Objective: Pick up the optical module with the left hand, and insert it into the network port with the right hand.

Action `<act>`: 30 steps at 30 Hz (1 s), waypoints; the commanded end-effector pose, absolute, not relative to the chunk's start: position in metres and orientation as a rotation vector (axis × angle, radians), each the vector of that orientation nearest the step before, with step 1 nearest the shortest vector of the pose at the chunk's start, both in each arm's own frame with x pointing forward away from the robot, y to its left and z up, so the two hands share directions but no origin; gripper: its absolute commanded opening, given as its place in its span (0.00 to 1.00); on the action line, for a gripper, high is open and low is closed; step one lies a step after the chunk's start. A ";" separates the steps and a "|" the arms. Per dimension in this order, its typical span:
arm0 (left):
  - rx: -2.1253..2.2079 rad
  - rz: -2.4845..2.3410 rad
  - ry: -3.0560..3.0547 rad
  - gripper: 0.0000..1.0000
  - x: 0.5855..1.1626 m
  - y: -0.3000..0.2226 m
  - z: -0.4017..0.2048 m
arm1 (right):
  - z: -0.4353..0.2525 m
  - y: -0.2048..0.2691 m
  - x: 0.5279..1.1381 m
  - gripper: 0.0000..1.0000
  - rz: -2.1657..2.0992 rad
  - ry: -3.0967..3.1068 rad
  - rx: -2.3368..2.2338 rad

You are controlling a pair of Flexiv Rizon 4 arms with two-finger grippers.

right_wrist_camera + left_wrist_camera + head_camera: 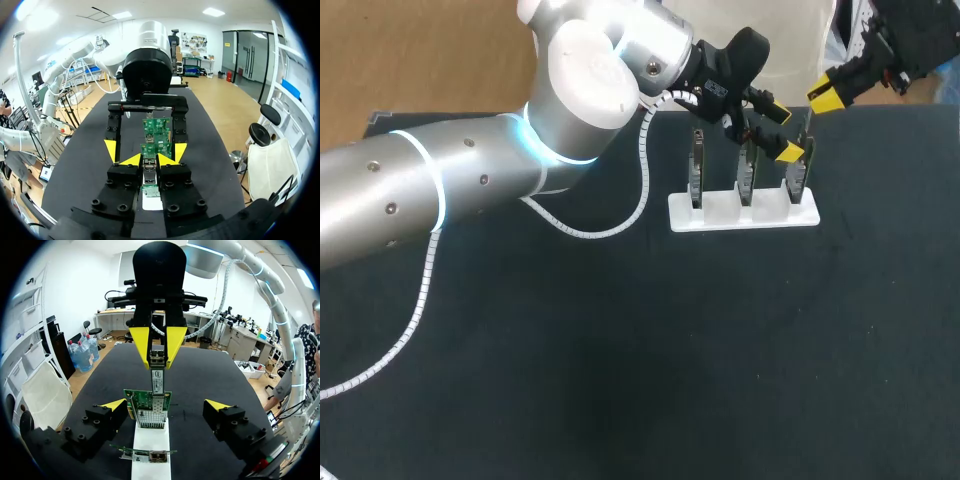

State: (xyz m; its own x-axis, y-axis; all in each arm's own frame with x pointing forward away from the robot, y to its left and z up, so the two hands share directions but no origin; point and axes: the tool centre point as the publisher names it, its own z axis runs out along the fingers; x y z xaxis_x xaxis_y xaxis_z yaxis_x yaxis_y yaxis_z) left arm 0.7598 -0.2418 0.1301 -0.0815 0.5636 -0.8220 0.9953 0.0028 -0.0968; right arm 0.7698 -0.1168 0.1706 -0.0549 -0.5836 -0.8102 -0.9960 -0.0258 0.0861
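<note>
My right gripper is shut on the slim metal optical module, holding it upright by its top. The module's lower end meets the top edge of the nearest green network card, which stands in a white stand. In the right wrist view the module sits between that gripper's yellow tips. My left gripper is open wide, one finger on either side of that card, touching nothing. In the head view it hovers at the stand's right end, with the right gripper just beyond.
The white stand holds three upright cards in a row at the back of the black table. My left arm, with its white spiral cable, crosses the table's left and middle.
</note>
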 end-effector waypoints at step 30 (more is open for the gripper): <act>1.618 -0.953 1.710 1.00 0.761 -0.243 0.131 | 0.167 -0.120 0.764 1.00 0.942 1.711 -1.626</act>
